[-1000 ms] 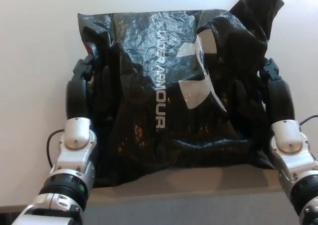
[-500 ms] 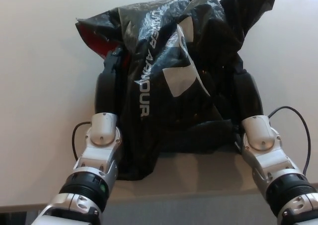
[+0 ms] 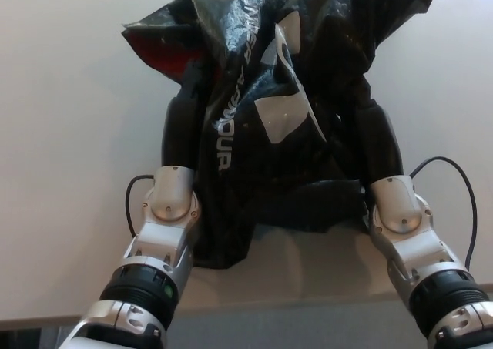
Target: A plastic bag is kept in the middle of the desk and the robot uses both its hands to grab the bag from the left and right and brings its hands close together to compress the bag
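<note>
We see the black bag [image 3: 285, 125] on the pale worktop [image 3: 69, 172], all bunched up and tall. Our left hand [image 3: 182, 129] presses its left side, and our right hand [image 3: 381, 141] presses its right side. Both hands are held mostly open against the bag, squeezing it between them.

The black plastic bag [image 3: 262, 118] carries white lettering running down its crumpled front. The lower letters "OUR" read clearly, with a partly folded "M" above them; the rest of the wording higher up is creased and cannot be read fully. Pale logo shapes beside it are folded, showing only fragments.
</note>
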Available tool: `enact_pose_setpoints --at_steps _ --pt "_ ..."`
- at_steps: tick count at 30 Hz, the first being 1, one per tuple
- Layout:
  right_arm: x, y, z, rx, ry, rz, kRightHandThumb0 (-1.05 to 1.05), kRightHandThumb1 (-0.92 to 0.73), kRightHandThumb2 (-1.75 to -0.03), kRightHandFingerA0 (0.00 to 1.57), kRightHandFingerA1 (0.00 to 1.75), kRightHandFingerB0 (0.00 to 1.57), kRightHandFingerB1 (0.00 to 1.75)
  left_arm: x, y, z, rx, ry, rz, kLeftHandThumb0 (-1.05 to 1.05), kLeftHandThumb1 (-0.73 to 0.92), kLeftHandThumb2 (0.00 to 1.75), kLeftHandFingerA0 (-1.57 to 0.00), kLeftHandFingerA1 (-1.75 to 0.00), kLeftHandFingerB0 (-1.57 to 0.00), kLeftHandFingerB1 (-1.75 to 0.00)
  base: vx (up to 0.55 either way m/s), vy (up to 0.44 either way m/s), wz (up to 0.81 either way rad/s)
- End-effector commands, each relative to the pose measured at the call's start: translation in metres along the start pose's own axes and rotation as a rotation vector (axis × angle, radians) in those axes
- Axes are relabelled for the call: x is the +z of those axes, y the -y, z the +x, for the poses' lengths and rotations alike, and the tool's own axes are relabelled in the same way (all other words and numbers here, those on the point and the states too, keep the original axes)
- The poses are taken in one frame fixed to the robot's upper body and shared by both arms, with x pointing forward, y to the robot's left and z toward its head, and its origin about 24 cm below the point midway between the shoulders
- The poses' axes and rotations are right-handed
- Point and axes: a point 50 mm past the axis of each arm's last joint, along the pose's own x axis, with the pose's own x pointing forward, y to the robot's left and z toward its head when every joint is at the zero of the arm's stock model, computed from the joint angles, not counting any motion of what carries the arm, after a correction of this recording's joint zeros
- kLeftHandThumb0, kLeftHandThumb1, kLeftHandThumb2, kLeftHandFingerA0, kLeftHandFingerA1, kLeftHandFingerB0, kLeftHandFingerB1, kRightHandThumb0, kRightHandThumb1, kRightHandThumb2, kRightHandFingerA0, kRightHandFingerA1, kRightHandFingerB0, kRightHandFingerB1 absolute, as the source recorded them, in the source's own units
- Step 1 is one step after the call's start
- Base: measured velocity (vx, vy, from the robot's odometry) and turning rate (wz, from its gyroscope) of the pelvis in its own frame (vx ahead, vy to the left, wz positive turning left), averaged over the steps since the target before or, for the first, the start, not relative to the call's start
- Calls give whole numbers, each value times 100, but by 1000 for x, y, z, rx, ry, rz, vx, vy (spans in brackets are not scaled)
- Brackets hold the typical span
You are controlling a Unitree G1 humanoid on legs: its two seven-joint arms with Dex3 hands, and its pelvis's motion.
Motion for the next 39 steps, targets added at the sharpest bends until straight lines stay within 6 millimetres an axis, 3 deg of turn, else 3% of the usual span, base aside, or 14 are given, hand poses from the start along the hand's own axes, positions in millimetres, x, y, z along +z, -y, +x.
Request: enact_pose_setpoints --at_steps 1,12,17,18,20,22,26,29,30,32,35,37,38,39 --pt "1 -2 -3 1 32 4 -84 -80 -111 5 44 2 40 2 1 -3 -30 41 22 -67 86 114 -5 -32 -6 -32 0 0 0" --pt "1 13 2 -32 -3 29 -77 -74 -112 7 48 1 38 3 -22 -2 24 -3 76 -70 92 85 -6 -32 -12 -24 0 0 0" --pt "34 56 14 -137 65 44 -88 -78 -111 2 43 8 33 42 -66 6 103 106 165 -75 86 117 -2 -42 -10 -33 0 0 0" --pt "48 70 16 -159 122 37 -85 -76 -110 2 43 11 37 57 -78 6 115 143 179 -71 92 83 -8 -32 -8 -24 0 0 0" --pt "64 84 16 -183 191 6 -72 -92 -69 15 36 18 30 73 -91 4 138 192 241 -69 84 120 -5 -47 -1 -36 0 0 0" --pt "81 101 13 -205 236 -53 -36 -53 -112 1 51 0 49 89 -109 0 155 220 251 -80 86 120 -4 -44 -3 -34 0 0 0" --pt "115 146 -10 -212 370 -224 -84 -77 -110 3 46 9 41 125 -153 -26 183 313 349 -74 92 84 -7 -33 -7 -25 0 0 0" --pt "130 165 -26 -225 416 -271 -85 -75 -111 1 45 12 42 140 -168 -42 198 370 386 -79 83 120 -4 -46 -5 -32 0 0 0" --pt "133 168 -30 -224 427 -283 -80 -92 -68 10 35 13 29 144 -171 -46 199 377 398 -76 82 120 -5 -47 0 -33 0 0 0" --pt "150 176 -58 -213 504 -344 -77 -73 -109 2 40 8 36 157 -179 -78 188 422 446 -70 81 121 0 -42 -5 -33 0 0 0" --pt "160 179 -85 -216 559 -374 -76 -92 -70 9 33 14 25 164 -180 -109 141 442 482 -70 82 122 -3 -35 -3 -30 0 0 0" --pt "163 180 -100 -210 599 -376 -76 -74 -105 5 44 8 34 165 -177 -125 139 447 474 -77 92 87 -6 -29 -7 -24 0 0 0" --pt "161 180 -109 -207 609 -384 -75 -92 -71 7 31 12 24 164 -177 -138 136 454 473 -70 82 122 -3 -35 -3 -31 0 0 0" --pt "157 177 -123 -205 603 -380 -80 -75 -111 2 36 10 32 161 -176 -153 120 454 469 -70 82 122 -3 -34 -3 -31 0 0 0"
